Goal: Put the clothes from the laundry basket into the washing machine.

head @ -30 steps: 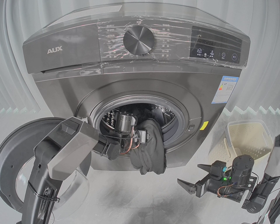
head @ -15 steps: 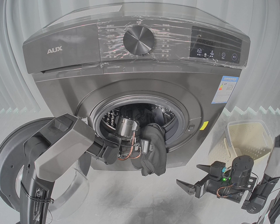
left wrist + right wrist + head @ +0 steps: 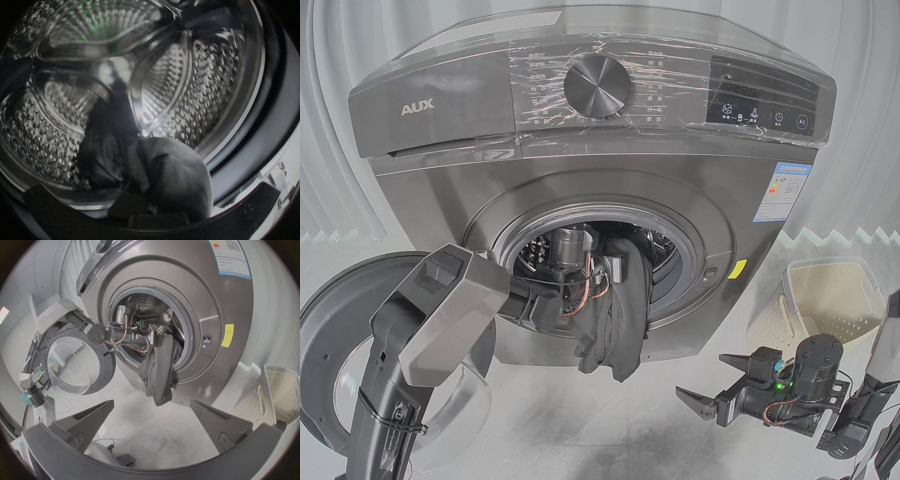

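Head view: centre frame, my left hand grips the dark garment at the washing machine mouth, its long axis hanging down outside the rim. My right hand, lower right, gapes idle.

Left wrist view: the garment's bunched top faces the drum ahead.

Right wrist view: a blue label and a yellow sticker, left unread.

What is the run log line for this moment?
left gripper: shut on dark garment, at drum mouth | dark garment: hangs out over washing machine rim | right gripper: open, low near laundry basket
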Available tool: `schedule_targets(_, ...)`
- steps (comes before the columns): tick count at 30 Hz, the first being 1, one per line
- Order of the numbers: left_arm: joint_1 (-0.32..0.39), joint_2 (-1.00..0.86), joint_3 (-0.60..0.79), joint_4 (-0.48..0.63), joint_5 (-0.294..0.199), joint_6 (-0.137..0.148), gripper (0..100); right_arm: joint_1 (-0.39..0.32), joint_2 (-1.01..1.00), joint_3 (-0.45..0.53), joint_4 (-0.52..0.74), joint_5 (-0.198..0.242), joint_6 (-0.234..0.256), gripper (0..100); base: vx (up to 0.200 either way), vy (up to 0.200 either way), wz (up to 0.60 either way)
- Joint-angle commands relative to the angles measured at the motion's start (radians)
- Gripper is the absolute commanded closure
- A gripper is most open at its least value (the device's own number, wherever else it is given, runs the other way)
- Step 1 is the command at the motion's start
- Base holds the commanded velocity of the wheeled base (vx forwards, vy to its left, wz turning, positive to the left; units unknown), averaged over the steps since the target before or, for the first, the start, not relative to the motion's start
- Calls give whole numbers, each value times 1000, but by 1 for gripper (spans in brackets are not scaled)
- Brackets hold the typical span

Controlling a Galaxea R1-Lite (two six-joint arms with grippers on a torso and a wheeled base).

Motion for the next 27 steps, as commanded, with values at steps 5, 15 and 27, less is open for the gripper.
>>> schedule_targets(5,55,102,-273,-19,89,-22,100,13,11,0,-2,0,0,0,0,0,0)
schedule_targets(15,43,84,-188,-14,85,-67,0,10,11,1,-2,0,1,0,0,0,0)
schedule_targets(27,-20,-56,178,-3,-7,-56,0,13,11,1,-2,0,1,0,0,0,0)
